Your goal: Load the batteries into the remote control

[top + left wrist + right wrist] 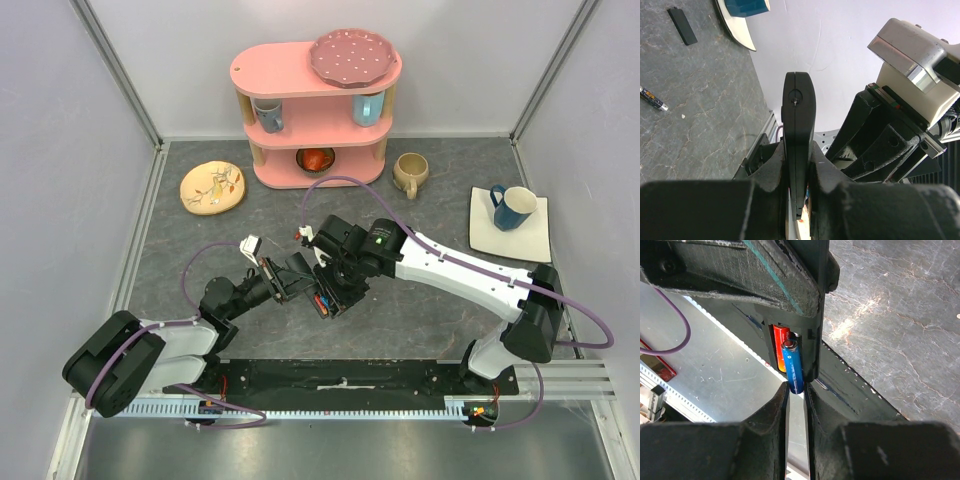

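Note:
My left gripper [799, 155] is shut on the remote control [799, 112], a slim black bar held edge-up above the table. In the top view the left gripper [285, 280] and right gripper [332, 290] meet at the remote control [327, 308] in mid-table. The right gripper [796, 390] pinches the lower end of a blue battery [792, 367] at its fingertips. The battery's upper end leans into the recess of the remote control [816, 347], beside a red-orange battery [778, 351] seated there. Another battery [654, 98] lies loose on the table.
A flat black cover [682, 26] lies on the table. At the back stand a pink shelf [315, 110] with a plate and mugs, a yellow plate [212, 187] and a beige mug [410, 173]. A blue mug [512, 207] sits on a white plate [535, 240].

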